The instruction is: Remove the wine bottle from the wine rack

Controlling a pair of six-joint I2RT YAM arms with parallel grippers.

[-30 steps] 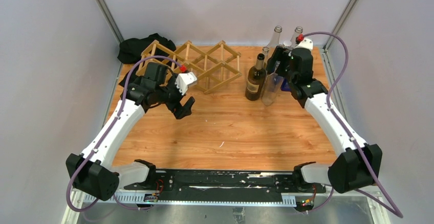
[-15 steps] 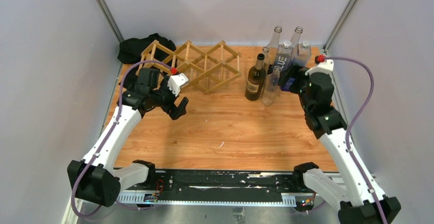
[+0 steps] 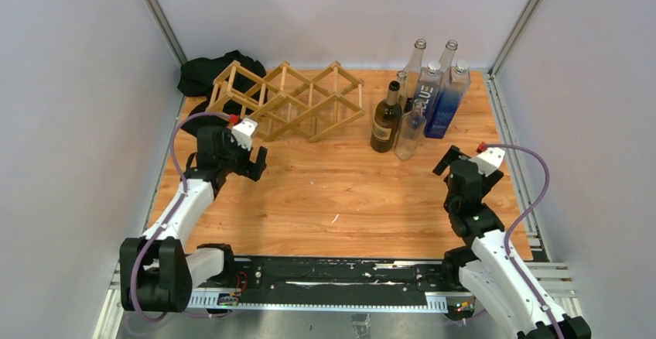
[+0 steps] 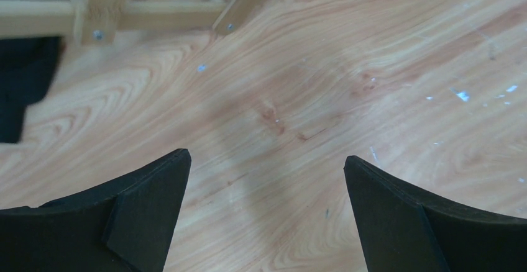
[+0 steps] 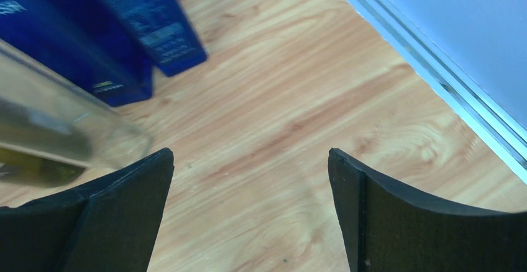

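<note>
The light wood lattice wine rack (image 3: 288,101) stands at the back of the table, and its cells show no bottle. A dark wine bottle (image 3: 384,119) with a tan label stands upright on the table just right of the rack. My left gripper (image 3: 254,161) is open and empty over bare table, near the rack's front left end. Rack slats (image 4: 102,12) show at the top left of the left wrist view, where the gripper (image 4: 266,160) frames only wood. My right gripper (image 3: 450,162) is open and empty, in front of the bottles; it also shows in the right wrist view (image 5: 250,155).
A clear bottle (image 3: 408,131) and two blue bottles (image 3: 441,101) stand with other glass bottles at the back right; the blue ones (image 5: 127,30) and the clear one (image 5: 59,123) also show in the right wrist view. A black cloth (image 3: 207,72) lies behind the rack's left end. A metal rail (image 5: 435,79) edges the table's right side.
My right arm has drawn back from the bottle cluster toward the near right. My left arm has pulled back to the left, away from the rack's front.
</note>
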